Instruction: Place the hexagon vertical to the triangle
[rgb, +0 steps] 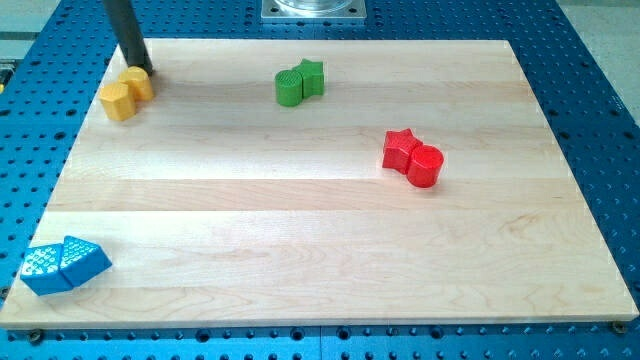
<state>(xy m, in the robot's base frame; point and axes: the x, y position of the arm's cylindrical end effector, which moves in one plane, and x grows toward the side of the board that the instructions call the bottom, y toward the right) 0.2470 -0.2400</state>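
Observation:
Two yellow blocks touch each other at the board's top left. The lower-left one (118, 101) looks like the hexagon, and the upper-right one (138, 83) looks like a heart. My tip (146, 72) rests against the upper-right edge of the yellow heart, at the view's top left. Two blue blocks lie together at the bottom left corner. The right one (87, 259) looks like the triangle, and the left one (44, 271) is blockier. The yellow pair is far above the blue pair.
A green star (312, 76) touches a green cylinder (289, 87) at the top centre. A red star (401, 149) touches a red cylinder (425, 166) right of centre. The wooden board (300, 230) lies on a blue perforated table.

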